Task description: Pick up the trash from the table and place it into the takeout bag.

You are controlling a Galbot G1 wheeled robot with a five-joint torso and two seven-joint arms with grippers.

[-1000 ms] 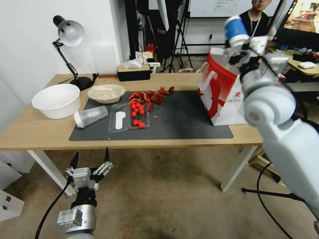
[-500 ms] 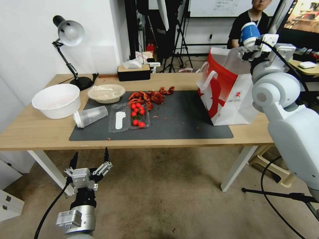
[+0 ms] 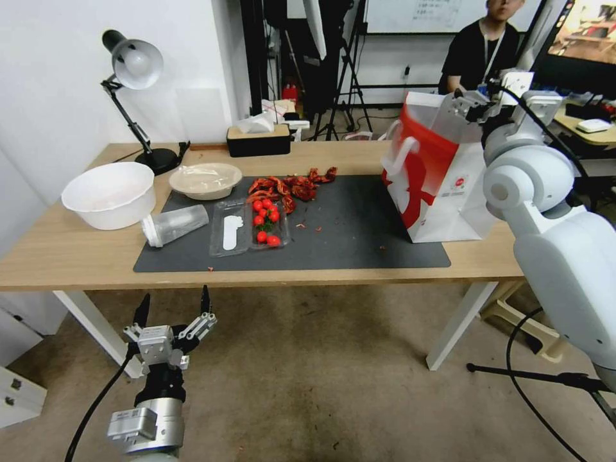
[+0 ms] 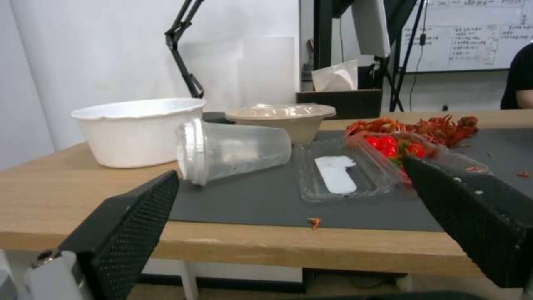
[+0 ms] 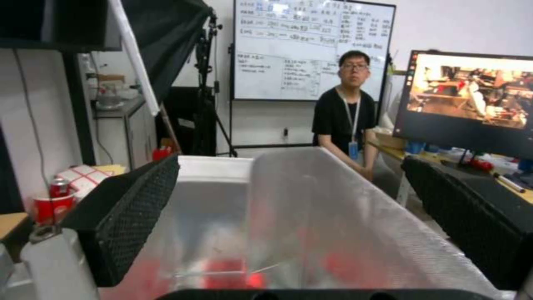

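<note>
head view: right gripper sits at the open top of the takeout bag, which stands on the right end of the dark mat on the table. its fingers are too small here to read. left gripper is held in front of the table's front edge on the left, fingers spread, nothing between them. trash on the table: clear plastic cup on its side on the mat, film-covered bowl behind it, open clear tray with cherry tomatoes, red shell scraps beyond. white bowl on bare wood to the left; desk lamp and tissue box at the back.

left wrist view: both fingers wide apart, empty, a little above the table top; cup, tray and white bowl ahead.

right wrist view: fingers spread wide, gripping nothing, over the bag's silvery lined interior; blurred red shapes at the bottom, cannot tell what.
</note>
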